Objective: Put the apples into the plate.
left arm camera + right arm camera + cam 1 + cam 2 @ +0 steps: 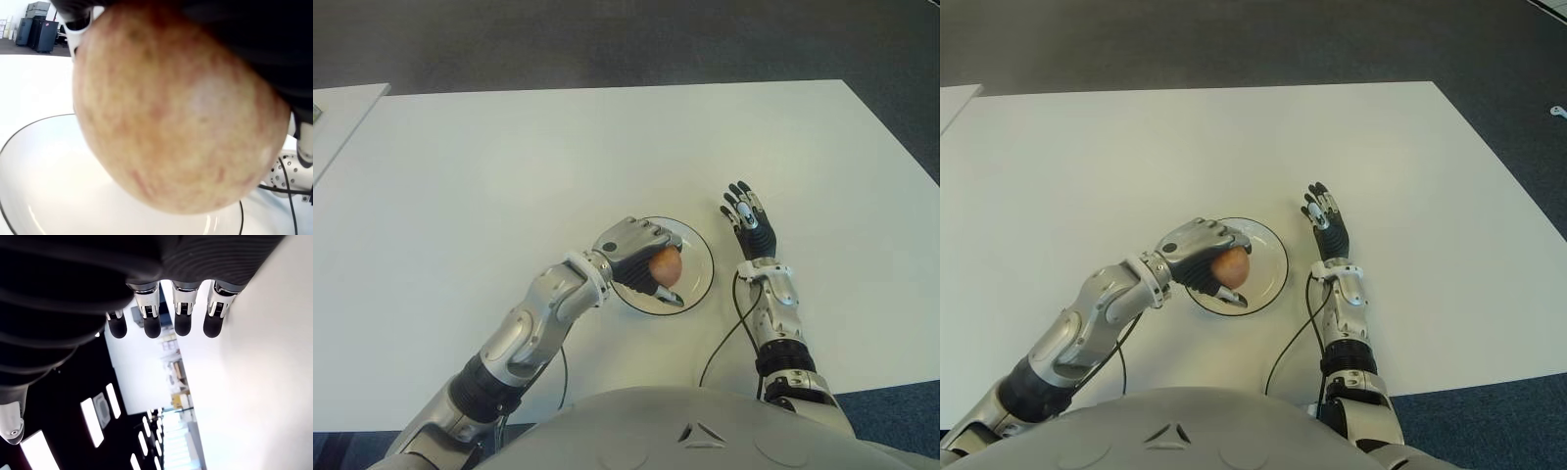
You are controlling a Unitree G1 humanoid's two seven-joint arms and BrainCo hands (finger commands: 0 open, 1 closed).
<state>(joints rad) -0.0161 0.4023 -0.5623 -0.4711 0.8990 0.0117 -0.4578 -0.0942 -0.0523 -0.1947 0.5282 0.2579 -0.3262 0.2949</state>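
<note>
Fingers of the left hand are curled around one apple, clamped on it from the side. Hand and apple sit over the plate, at the lower centre of the left eye frame. In the left wrist view the apple fills most of the frame, with the white bowl of the plate directly beneath it; contact between apple and plate cannot be confirmed. Plate is white with a dark rim line and sits on the white counter.

Right hand shows just right of the plate, fingers straight and slightly apart, holding nothing. A black cable runs along the counter beside the right forearm.
</note>
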